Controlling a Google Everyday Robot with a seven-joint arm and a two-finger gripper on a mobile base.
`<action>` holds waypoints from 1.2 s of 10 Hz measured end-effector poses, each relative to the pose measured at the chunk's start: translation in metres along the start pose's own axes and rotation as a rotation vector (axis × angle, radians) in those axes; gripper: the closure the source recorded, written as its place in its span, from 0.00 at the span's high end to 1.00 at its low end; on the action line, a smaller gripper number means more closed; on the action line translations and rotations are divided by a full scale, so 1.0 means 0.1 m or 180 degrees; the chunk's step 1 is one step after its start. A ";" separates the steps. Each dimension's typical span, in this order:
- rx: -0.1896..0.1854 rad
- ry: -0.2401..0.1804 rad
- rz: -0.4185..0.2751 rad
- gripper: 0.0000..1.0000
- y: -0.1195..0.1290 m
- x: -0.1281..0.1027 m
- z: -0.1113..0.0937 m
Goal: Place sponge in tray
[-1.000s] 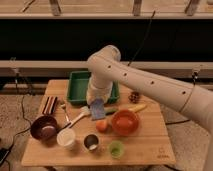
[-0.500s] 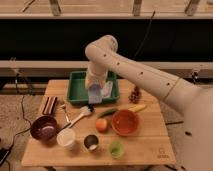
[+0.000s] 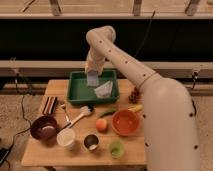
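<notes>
Swinging back from the front of the bench, the arm [image 3: 131,70] now reaches over the tray [image 3: 76,93], with the end effector [image 3: 92,76] poised above the tray's middle, closed on the sponge [image 3: 92,80], which hangs well above the tray floor. Release looks like the remaining step. A pale cloth [image 3: 104,89] lies inside the tray, right of the sponge, and could crowd the drop. Nearer than the tray sit an orange bowl [image 3: 125,123], a dark bowl [image 3: 44,128], a brush [image 3: 80,115] and small cups [image 3: 91,142].
</notes>
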 end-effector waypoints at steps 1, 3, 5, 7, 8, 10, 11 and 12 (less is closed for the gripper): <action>0.0006 0.0000 0.0017 0.00 0.00 0.12 0.15; 0.0021 -0.0045 0.0035 0.00 -0.06 0.22 0.57; 0.0003 -0.0114 0.0073 0.02 -0.09 0.24 0.92; -0.0033 -0.0166 0.0086 0.18 -0.13 0.26 1.10; -0.0085 -0.0200 0.0071 0.32 -0.18 0.25 1.22; -0.0146 -0.0234 0.0063 0.49 -0.19 0.24 1.32; -0.0177 -0.0254 0.0071 0.60 -0.16 0.24 1.36; -0.0195 -0.0281 0.0062 0.70 -0.17 0.22 1.41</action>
